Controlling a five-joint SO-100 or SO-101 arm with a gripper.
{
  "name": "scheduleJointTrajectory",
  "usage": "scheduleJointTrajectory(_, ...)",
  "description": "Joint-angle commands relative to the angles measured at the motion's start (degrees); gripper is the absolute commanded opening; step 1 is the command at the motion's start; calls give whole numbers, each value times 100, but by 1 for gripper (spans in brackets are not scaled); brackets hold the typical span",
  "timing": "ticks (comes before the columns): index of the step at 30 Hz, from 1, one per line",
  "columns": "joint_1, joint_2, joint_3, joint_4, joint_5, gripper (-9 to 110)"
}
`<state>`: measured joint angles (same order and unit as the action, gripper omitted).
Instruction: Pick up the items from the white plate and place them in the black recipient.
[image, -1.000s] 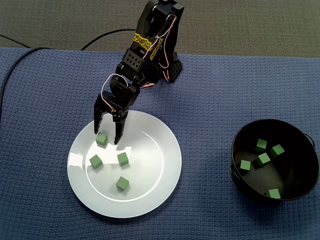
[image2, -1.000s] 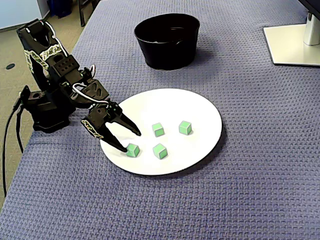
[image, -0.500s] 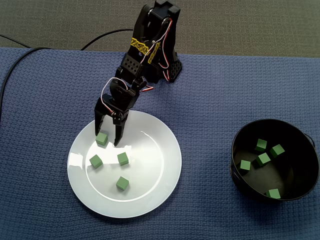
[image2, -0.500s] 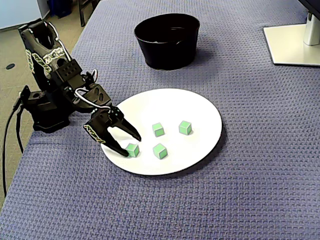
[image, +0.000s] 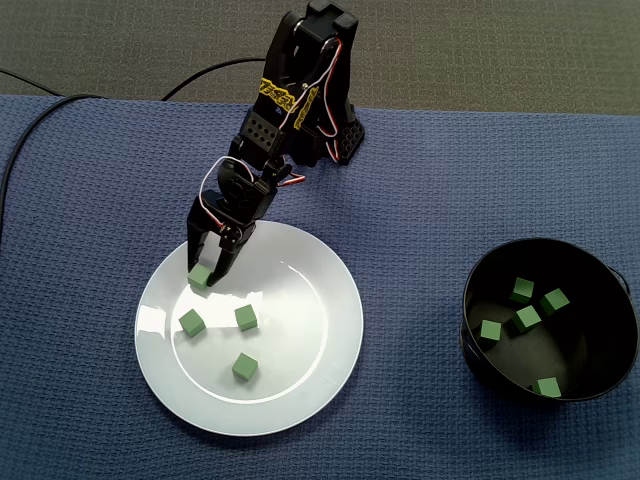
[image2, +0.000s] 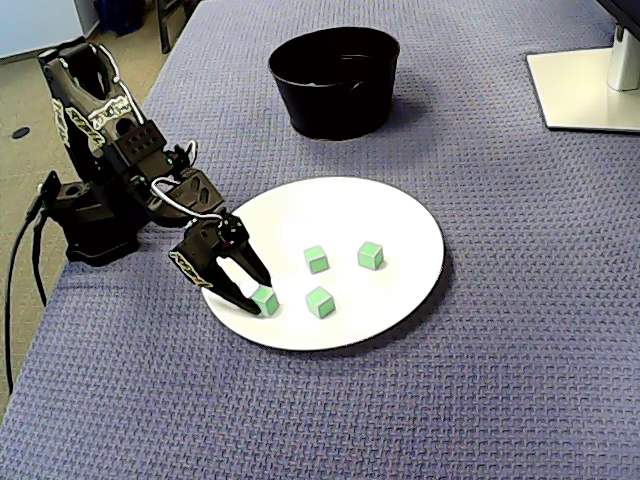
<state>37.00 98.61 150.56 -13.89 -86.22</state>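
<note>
Blue woven cloth, white plate, tool clamped around 1 partly hidden green cube.

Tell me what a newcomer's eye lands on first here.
In a fixed view, the pincer is clamped on a green cube at the upper left edge of the white plate. Also on the plate lie three more cubes, loose and apart from one another. Off to the right, the black bowl holds five cubes.
</note>
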Motion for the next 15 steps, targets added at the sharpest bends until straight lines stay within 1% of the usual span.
scheduleJointTrajectory(1, 44, 448, -334, -519, 378, 0)
scheduleJointTrajectory(6, -211, 1099, -1107, -782, 1644, 0)
scheduleJointTrajectory(9, -589, 1582, -1529, -958, 2681, 0)
scheduleJointTrajectory(12, -1151, 1960, -2145, -606, 3727, 0)
scheduleJointTrajectory(15, -1872, 2127, -2979, 35, 4351, 0)
